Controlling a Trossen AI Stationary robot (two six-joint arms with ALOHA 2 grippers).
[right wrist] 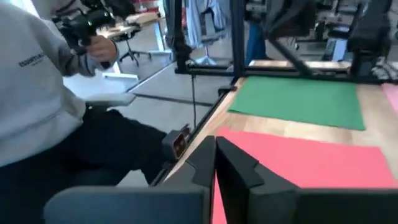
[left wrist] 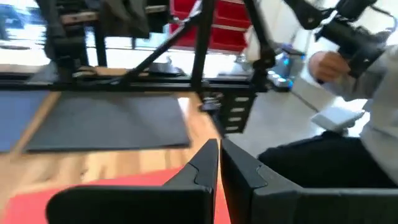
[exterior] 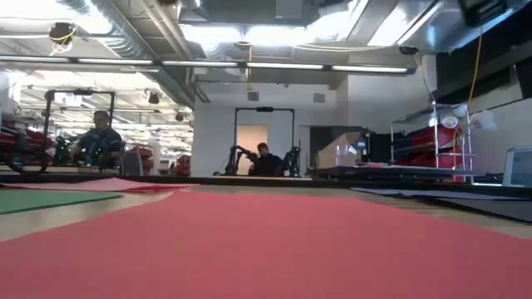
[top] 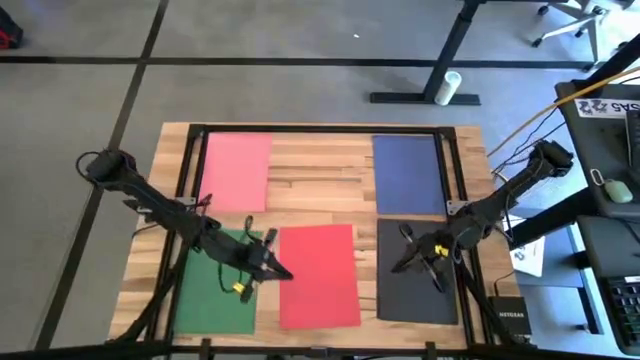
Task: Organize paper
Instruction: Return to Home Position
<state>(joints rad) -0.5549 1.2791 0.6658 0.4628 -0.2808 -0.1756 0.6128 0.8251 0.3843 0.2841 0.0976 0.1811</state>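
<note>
The pale wooden worktop (top: 320, 190) is showing a plank pattern of light and darker brown streaks, and a thin black metal frame (top: 320, 130) is edging it. Five plain matte rectangular sheets are each showing one flat colour: the pink paper (top: 236, 170), the navy blue paper (top: 408, 173), the red paper (top: 318, 275), the green paper (top: 210, 305) and the dark grey paper (top: 415, 300). The left tool (left wrist: 219, 149) and the right tool (right wrist: 215, 144) are both looking matte black. A person's sweatshirt (right wrist: 31, 93) is appearing light grey with small dark lettering.

The surface (top: 320, 190) is pale planked wood; its frame (top: 300, 130) is black metal; the paper (top: 318, 275) looks matt and smooth.
</note>
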